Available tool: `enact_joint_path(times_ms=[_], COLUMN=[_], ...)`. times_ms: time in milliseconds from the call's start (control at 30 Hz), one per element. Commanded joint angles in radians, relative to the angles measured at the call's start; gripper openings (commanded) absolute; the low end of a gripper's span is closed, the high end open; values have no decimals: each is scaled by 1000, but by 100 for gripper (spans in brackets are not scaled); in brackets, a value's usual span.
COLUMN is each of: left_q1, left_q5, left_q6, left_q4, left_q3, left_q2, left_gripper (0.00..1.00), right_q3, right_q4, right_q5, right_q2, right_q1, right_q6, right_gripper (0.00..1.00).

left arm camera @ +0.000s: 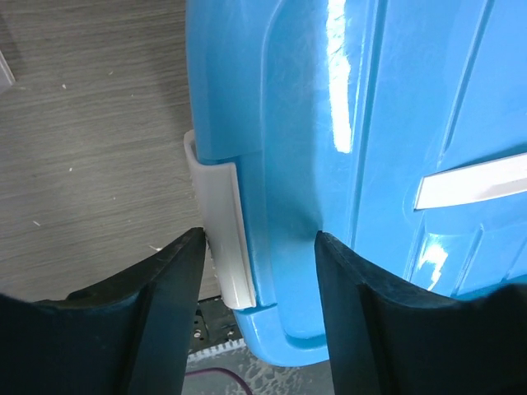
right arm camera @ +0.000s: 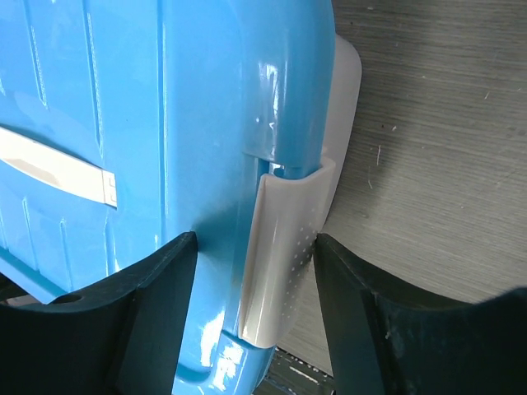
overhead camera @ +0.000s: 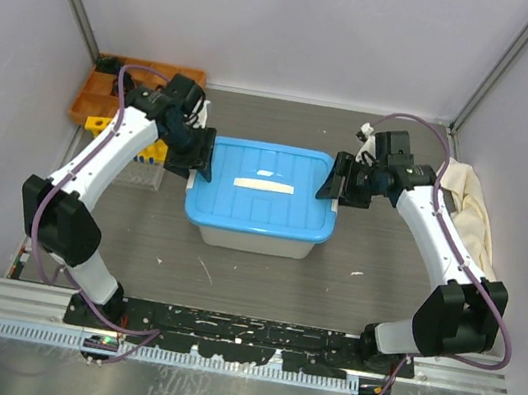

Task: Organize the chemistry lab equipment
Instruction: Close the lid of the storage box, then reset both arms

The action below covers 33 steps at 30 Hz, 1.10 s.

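Your left gripper [overhead camera: 199, 155] is spread wide. In its wrist view, one black finger [left arm camera: 169, 280] sits just outside the white latch [left arm camera: 222, 239] and the other lies over the blue lid [left arm camera: 346, 123], so the jaws straddle the latch and the lid's edge; you cannot tell whether either finger actually touches. Your right gripper [overhead camera: 340, 180] mirrors it at the opposite end, jaws equally wide. There one finger [right arm camera: 165, 288] is over the lid and the other is on the table side of that end's latch [right arm camera: 284, 255], with the latch between them. Between the two grippers, the lid is seated on a pale bin [overhead camera: 257, 240] and carries a pale strip [overhead camera: 264, 186] near its middle. Outboard of your left gripper, tucked under that arm, a bit of the yellow holed tube rack [overhead camera: 155, 151] shows. Beyond it, toward the far corner, is the orange tray [overhead camera: 98, 99]. Outboard of your right gripper, the cream-white cloth [overhead camera: 474, 217] is heaped against the side wall on the grey table [overhead camera: 384, 268].
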Motion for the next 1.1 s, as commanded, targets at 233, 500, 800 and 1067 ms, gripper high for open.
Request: enact_joint_path(times_ms=[233,500,800,1067], left_q1=[-9,9,113,137], left_q5=[-27,-61,50,-148], left_q6=[19,26,-61,-8], left_q4=[87,99,308,540], left_q3=[123,265,344,342], left_q2=[-11,24,62,90], left_gripper=[65,69,95,98], right_q3=[121,218,411,648], right_q4=[55,37,76,143], right_q5=[82,197,465,778], right_q2=[12,2,75,290], right_q1=[19,19,2,2], right_q6=[-28,-33,-83,-114], right_gripper=[66,67,74,100])
